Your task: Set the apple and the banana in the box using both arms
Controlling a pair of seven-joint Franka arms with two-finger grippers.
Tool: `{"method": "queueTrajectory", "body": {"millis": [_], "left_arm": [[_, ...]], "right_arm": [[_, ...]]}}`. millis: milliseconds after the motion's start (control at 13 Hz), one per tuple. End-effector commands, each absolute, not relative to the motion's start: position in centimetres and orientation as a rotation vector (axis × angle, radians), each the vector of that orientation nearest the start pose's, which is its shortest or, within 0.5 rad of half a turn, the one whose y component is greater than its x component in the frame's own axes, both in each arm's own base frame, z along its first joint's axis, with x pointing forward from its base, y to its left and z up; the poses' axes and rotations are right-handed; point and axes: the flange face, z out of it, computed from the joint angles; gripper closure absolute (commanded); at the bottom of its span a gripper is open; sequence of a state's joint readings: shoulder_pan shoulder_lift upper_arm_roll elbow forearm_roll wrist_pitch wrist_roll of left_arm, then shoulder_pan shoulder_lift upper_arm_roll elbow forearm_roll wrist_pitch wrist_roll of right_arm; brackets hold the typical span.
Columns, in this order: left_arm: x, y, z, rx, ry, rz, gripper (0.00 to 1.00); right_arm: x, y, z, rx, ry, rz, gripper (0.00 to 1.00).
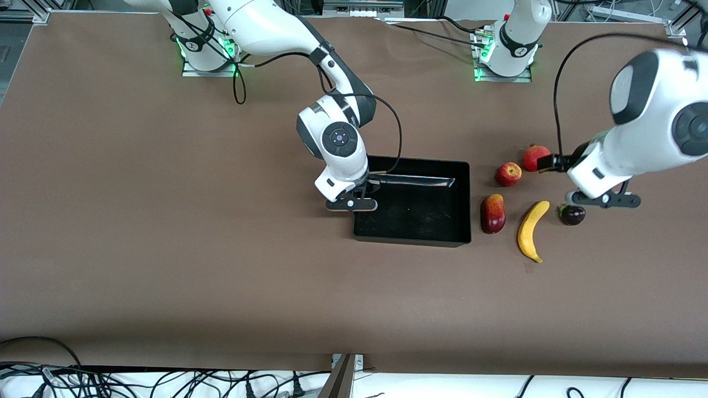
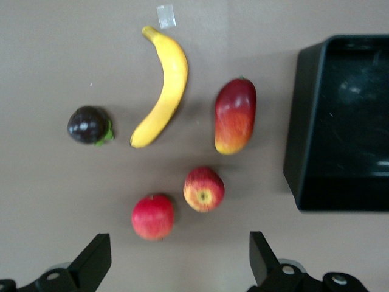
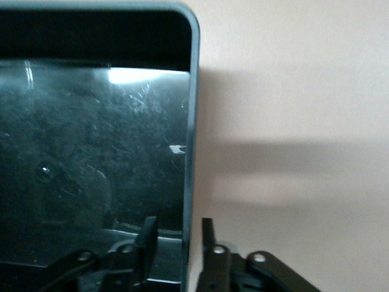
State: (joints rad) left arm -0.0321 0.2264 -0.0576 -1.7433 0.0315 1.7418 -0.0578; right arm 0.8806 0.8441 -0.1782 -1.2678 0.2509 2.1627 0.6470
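Left claw [image 1: 604, 199], jaws wide and empty, hangs over the surface with the banana [image 1: 532, 230] at its 8 o'clock, apple [image 1: 508, 174] at 10; right claw [image 1: 352, 203] straddles the box [image 1: 462, 205] wall, part-open.

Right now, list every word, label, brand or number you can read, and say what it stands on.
No text reads anywhere.
Small white tag on the table beside the banana: blank or too blurred to tell.
Box, apple: no markings.
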Motion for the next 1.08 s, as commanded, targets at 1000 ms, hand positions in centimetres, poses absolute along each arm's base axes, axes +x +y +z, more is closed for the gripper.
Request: {"method": "queueTrajectory", "body": {"millis": [1000], "left_arm": [[50.4,-5.9,21.9,-3.096,0.144,0.301,0.0]], "right_arm": [[53.3,14.1,62.2,-3.023,-0.04,0.089,0.0]]}}
